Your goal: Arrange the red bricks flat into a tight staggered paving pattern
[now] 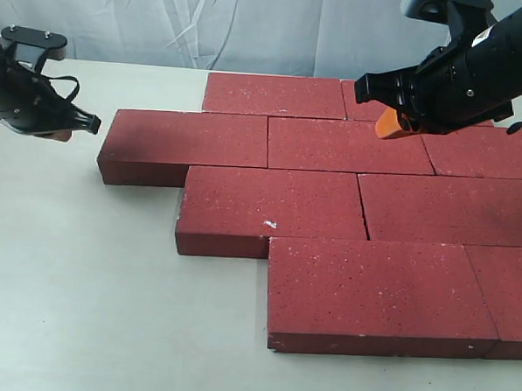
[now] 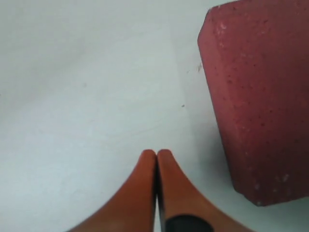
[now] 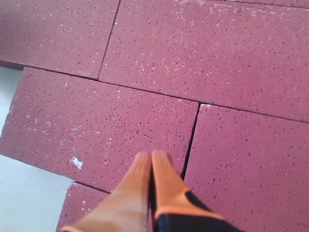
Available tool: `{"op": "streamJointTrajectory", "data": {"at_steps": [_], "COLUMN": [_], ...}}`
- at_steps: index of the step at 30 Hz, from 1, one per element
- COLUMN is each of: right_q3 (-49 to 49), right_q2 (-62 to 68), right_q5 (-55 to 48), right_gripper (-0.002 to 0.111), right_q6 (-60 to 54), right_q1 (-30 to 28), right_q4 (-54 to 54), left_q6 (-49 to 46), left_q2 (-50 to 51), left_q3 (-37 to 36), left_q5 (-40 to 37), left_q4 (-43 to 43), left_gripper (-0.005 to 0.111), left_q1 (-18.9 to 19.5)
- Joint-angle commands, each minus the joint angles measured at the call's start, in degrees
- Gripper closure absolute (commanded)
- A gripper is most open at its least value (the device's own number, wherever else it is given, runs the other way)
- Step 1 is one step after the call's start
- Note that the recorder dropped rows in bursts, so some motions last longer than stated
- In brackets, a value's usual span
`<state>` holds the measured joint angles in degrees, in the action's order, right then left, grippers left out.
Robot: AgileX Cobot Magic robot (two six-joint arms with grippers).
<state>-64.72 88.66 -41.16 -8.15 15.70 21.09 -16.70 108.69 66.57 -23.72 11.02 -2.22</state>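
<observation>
Red bricks (image 1: 378, 294) are lying crosswise beneath the right gripper (image 3: 152, 155), fingers pressed together; the left gripper (image 2: 157, 153), likewise pinched, is hovering beside one end.

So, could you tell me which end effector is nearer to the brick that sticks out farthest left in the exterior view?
Left. The left end effector hangs over the table just beside that brick; the right end effector is above bricks farther right.

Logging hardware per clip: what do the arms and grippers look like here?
The left arm and right arm are black, with thin black cables looping off them. The left gripper and right gripper have smooth, tapered orange fingers on black bases. A black bracket tops the left arm; the right bears a small white label.
</observation>
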Motion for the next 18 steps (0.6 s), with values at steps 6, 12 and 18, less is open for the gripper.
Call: {"op": "streamJointTrajectory", "data": {"at_steps": [6,12,18], "right_q3": [0.1,0.1,0.1], "right_q2": [-0.3,-0.3,-0.3], "right_q5": [0.2,0.2,-0.2], "right_gripper": [0.109,0.109,0.109], "right_q6": [-0.3,-0.3,-0.3], "right_q1": [-0.2,-0.2,-0.2], "right_q4": [-0.5,-0.5,-0.5], "left_q6": [0.1,0.1,1.3], "left_q2": [-6.5,-7.8,-8.0], "left_q3": [0.2,0.2,0.2], "left_q5": [-3.3,-6.3,-10.8], "left_q4": [3.3,6.6,7.5], "left_gripper": [0.107,0.107,0.107], "left_q1": [0.3,-1.5,-6.0]}}
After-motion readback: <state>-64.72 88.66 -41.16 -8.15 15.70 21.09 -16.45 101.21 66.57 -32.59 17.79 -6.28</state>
